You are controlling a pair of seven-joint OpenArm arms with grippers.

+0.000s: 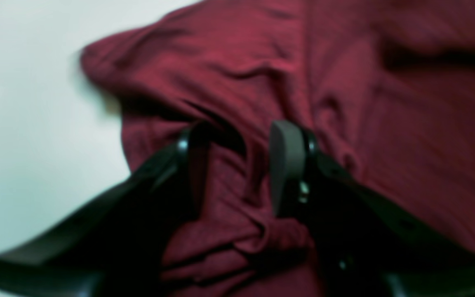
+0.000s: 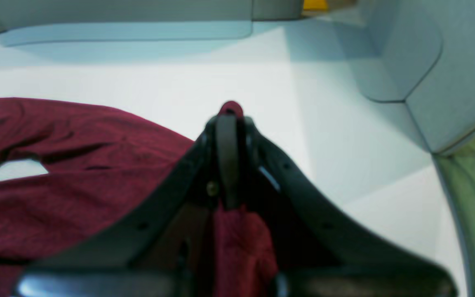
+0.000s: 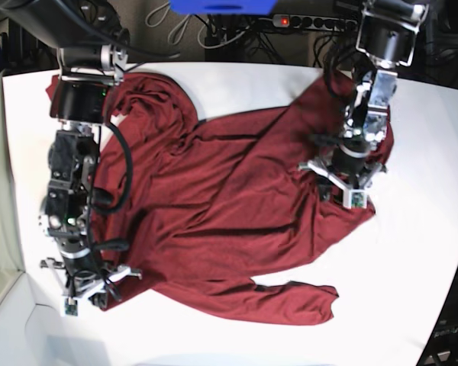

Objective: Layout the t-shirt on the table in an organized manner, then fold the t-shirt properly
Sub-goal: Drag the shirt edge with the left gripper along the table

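One shirt (image 3: 229, 213), dark red and wrinkled, lies spread across one white table (image 3: 412, 252), and two arms work at its opposite sides. Only the base view takes in the whole garment: it runs from the far corner under the right arm across to the left arm, with a sleeve-like flap (image 3: 290, 301) trailing toward the near edge and deep folds through the middle, not yet laid flat. That view also shows cables and a power strip (image 3: 313, 21) beyond the table's far edge, which neither wrist camera catches. The right wrist view gives what the overhead cannot: the right gripper (image 2: 229, 113) has its jaws pressed together on a pinch of cloth, a small red tuft poking out above the tips and more fabric hanging between the fingers below; bare table and pale grey panels (image 2: 427, 53) lie beyond it. The left wrist view, blurred, shows the left gripper (image 1: 237, 156) with its jaws partly apart, straddling a raised ridge of cloth; one grey pad (image 1: 287, 161) stands against the fabric, but whether the fingers actually grip it I cannot tell. From above, the left gripper (image 3: 349, 183) sits on the shirt's edge on the picture's right, the right gripper (image 3: 88, 286) at the hem on its left.
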